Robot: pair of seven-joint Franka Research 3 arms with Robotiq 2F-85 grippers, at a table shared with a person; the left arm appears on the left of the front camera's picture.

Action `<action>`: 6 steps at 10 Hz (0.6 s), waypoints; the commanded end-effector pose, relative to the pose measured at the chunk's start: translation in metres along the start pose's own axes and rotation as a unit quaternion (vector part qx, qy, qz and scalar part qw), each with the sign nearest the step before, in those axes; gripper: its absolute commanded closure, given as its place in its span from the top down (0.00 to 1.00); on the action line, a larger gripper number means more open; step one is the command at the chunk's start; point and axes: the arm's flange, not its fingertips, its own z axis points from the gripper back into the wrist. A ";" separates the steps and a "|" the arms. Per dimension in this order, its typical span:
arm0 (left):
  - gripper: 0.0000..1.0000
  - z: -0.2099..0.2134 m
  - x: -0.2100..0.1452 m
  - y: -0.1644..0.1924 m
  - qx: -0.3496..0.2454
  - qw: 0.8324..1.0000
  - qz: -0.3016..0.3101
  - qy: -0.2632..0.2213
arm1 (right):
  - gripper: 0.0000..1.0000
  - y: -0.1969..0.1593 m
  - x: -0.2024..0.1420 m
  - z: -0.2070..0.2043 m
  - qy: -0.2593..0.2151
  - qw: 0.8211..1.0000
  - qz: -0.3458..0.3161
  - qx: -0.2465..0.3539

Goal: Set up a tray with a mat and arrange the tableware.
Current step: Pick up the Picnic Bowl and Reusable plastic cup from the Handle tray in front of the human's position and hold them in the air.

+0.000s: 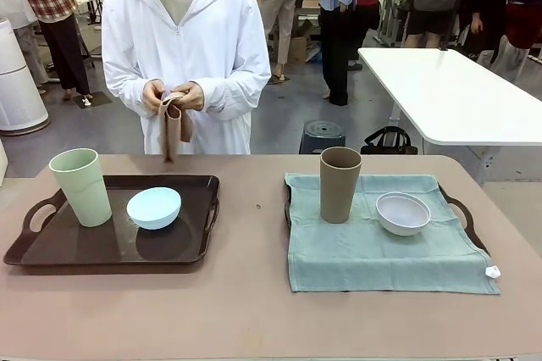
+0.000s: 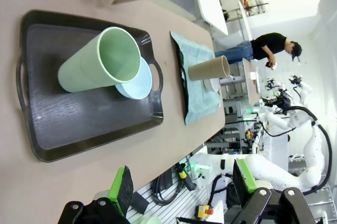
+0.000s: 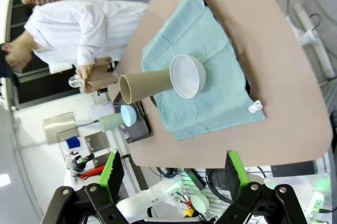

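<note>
A dark, wood-grained plastic tray with cut-out handles point(image 1: 110, 251) lies bare near the left edge of the tan surface point(image 1: 254, 310). It carries a tall pale green matte plastic cup point(image 1: 81, 186) towards its far left corner and a small light blue matte bowl point(image 1: 154, 208) just beside the cup. Near the right edge, a second dark tray point(image 1: 463, 208) is covered by a soft, creased teal cloth mat point(image 1: 381, 255) that overhangs its near rim. On the mat stand a tall brown matte cup point(image 1: 340, 184) and, just beside it, a small white bowl point(image 1: 402, 213). At the far edge a person's hands point(image 1: 169, 97) hold a limp, folded tan cloth point(image 1: 174, 128), probably the mat for the bare tray. The cups look light and stiff but top-heavy, so they would likely tip under a sideways nudge. A grip across the wall around mid-height seems safest. The bowls are shallow with thin rims, and pinching the rim with one finger inside should hold better than squeezing the sloped sides. The matte finish should limit slipping. The left tool point(image 2: 184, 177) and the right tool point(image 3: 172, 163) both hang off the near edge, their jaws spread wide with nothing between the green pads.
</note>
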 end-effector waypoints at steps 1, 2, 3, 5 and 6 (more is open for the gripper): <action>1.00 -0.006 0.019 -0.004 0.002 0.998 -0.065 0.020 | 1.00 0.055 -0.009 -0.038 0.022 0.998 0.034 -0.055; 1.00 -0.010 0.026 -0.012 0.009 0.995 -0.092 0.028 | 1.00 0.090 -0.016 -0.061 0.032 0.995 0.051 -0.085; 1.00 -0.014 0.033 -0.023 0.073 0.988 -0.127 0.044 | 1.00 0.116 -0.024 -0.077 0.042 0.992 0.062 -0.105; 1.00 -0.020 0.047 -0.034 0.173 0.962 -0.204 0.059 | 1.00 0.179 -0.048 -0.121 0.052 0.984 0.083 -0.147; 1.00 -0.026 0.049 -0.043 0.223 0.942 -0.242 0.069 | 1.00 0.211 -0.063 -0.145 0.045 0.981 0.081 -0.170</action>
